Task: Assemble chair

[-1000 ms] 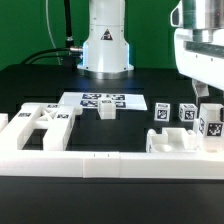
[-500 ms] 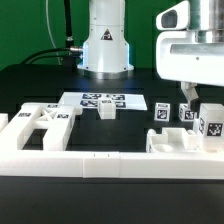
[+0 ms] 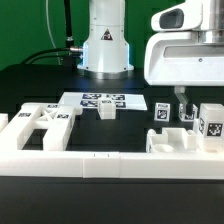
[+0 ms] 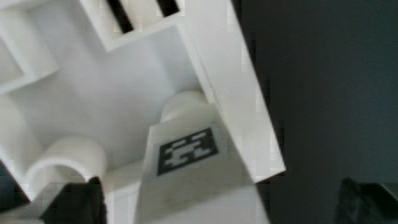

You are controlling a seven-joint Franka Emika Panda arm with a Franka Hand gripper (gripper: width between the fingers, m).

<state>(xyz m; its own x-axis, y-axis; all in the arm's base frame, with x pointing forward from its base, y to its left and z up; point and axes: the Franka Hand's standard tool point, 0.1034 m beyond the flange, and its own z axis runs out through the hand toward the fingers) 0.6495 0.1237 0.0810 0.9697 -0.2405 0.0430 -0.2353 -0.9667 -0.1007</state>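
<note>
The chair is in loose white tagged pieces. A flat cross-braced piece (image 3: 40,121) lies at the exterior view's left, with a small block (image 3: 107,110) beside it. Three tagged blocks (image 3: 160,113) (image 3: 187,115) (image 3: 210,122) stand at the right, and a low wide piece (image 3: 176,140) lies in front of them. My gripper (image 3: 196,100) hangs open just above the right-hand blocks and holds nothing. In the wrist view the gripper (image 4: 214,205) straddles a white tagged block (image 4: 187,152) that lies against a slotted white piece (image 4: 125,70). There is dark table between the block and one fingertip (image 4: 366,198).
The marker board (image 3: 100,100) lies flat at the middle back, in front of the robot base (image 3: 105,45). A long white border rail (image 3: 110,165) runs along the front. Black cables (image 3: 55,50) trail at the back left.
The gripper has turned in place over the right-hand blocks. Its jaws have widened a little. No chair piece has moved.
</note>
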